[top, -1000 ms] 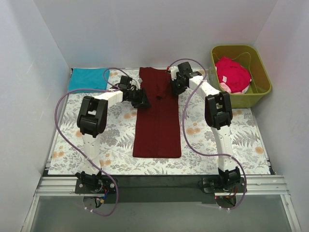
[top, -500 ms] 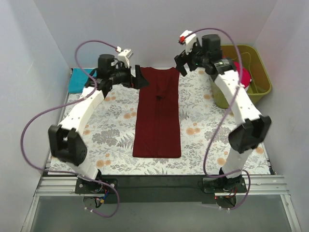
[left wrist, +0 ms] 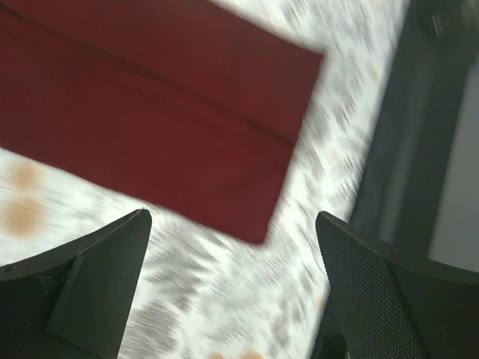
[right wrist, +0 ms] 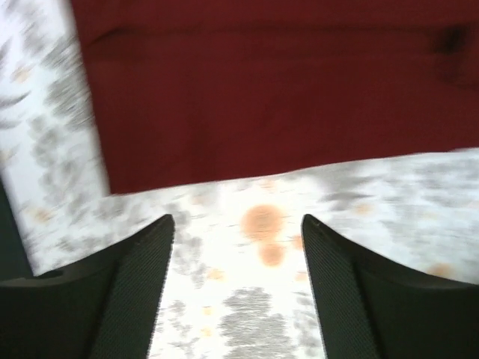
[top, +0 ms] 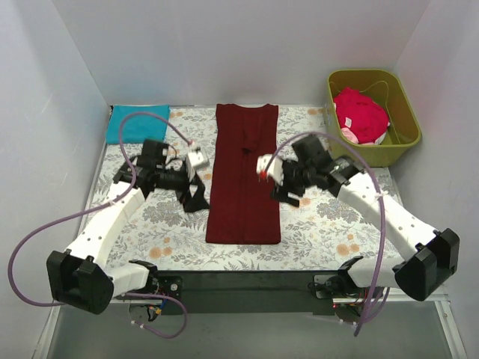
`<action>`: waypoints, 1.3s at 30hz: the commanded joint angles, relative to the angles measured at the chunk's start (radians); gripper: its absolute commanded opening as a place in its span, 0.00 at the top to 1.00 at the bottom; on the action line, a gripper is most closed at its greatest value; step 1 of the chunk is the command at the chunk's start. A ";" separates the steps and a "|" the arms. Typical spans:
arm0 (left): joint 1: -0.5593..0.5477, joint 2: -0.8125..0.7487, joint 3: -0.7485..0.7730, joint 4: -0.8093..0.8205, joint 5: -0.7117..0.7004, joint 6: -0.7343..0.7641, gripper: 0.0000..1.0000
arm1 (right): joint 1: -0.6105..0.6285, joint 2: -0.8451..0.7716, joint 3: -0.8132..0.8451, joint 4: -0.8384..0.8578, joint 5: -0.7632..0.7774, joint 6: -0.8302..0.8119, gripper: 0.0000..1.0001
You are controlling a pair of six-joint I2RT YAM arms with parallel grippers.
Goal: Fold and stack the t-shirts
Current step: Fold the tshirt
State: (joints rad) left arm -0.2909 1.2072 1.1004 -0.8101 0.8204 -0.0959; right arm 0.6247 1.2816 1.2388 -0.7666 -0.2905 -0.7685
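Note:
The dark maroon t-shirt (top: 245, 172) lies flat as a long narrow strip down the middle of the table. It also shows in the left wrist view (left wrist: 150, 120) and the right wrist view (right wrist: 269, 97). My left gripper (top: 196, 196) is open and empty, just left of the strip's lower half. My right gripper (top: 287, 193) is open and empty, just right of the strip. The teal blue t-shirt (top: 136, 122) lies folded at the back left corner. The bright red-pink t-shirt (top: 360, 114) is bunched in the olive-green tub (top: 408, 127).
The floral tablecloth (top: 337, 224) covers the table. White walls close in the back and both sides. The black table edge and rail (top: 247, 284) run along the front, and show in the left wrist view (left wrist: 419, 149). Purple cables loop off both arms.
Both arms have swung from the shirt's far end near the back wall down toward its near half, one on each side. The maroon shirt has stayed flat.

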 commanded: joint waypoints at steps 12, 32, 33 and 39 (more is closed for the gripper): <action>-0.257 -0.115 -0.496 0.043 -0.099 0.357 0.40 | 0.168 -0.057 -0.426 0.142 -0.079 -0.097 0.54; -0.323 -0.035 -0.583 0.296 -0.286 0.297 0.46 | 0.291 0.008 -0.668 0.431 0.011 -0.152 0.55; -0.324 -0.031 -0.579 0.299 -0.287 0.295 0.46 | 0.291 0.012 -0.674 0.435 0.011 -0.152 0.55; -0.323 -0.014 -0.553 0.328 -0.310 0.318 0.46 | 0.293 0.009 -0.723 0.443 0.036 -0.160 0.74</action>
State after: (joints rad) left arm -0.6109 1.1908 0.5224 -0.5217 0.5289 0.1993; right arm 0.9104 1.2724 0.5716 -0.3244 -0.2947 -0.9138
